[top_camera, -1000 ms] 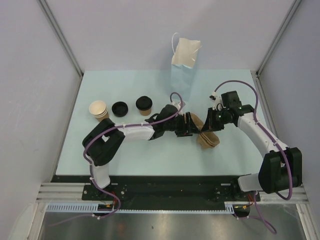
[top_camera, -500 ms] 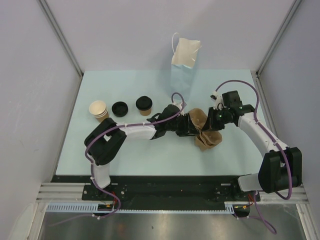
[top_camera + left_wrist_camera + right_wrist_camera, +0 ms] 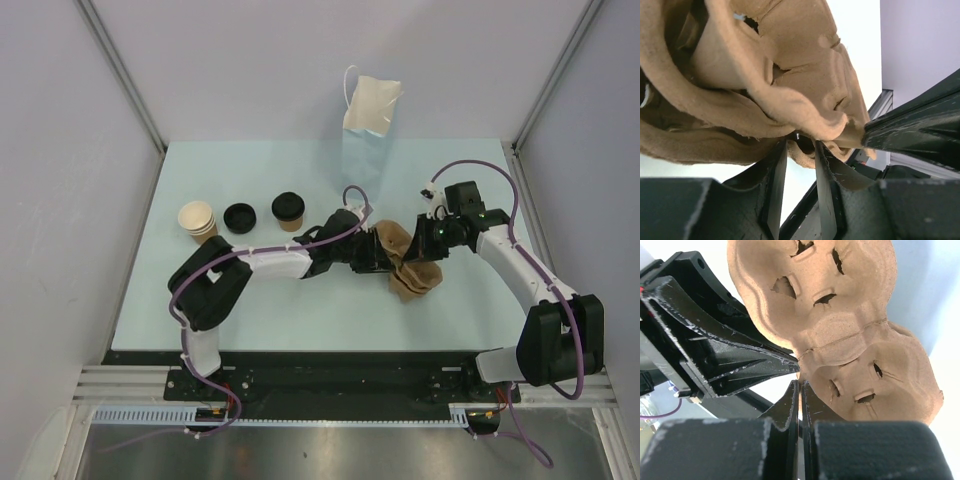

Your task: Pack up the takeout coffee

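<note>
The takeout coffee (image 3: 288, 209), a kraft cup with a black lid, stands at mid-left of the table, apart from both grippers. A brown pulp cup carrier (image 3: 412, 276) is held between the two grippers near the table's middle. My left gripper (image 3: 388, 252) is shut on a fold of the carrier's left rim (image 3: 805, 85), its jaws (image 3: 800, 145) slightly apart around it. My right gripper (image 3: 421, 247) is shut on the carrier's thin edge (image 3: 850, 315), its jaws (image 3: 800, 383) almost together. The left gripper's black fingers (image 3: 735, 360) show beside it.
A loose black lid (image 3: 240, 216) and a stack of unlidded tan cups (image 3: 197, 220) sit left of the coffee. A white paper bag (image 3: 369, 112) stands at the table's back edge. Grey walls enclose the table on three sides.
The carrier has been drawn open between the grippers. The left gripper and the right arm have barely moved.
</note>
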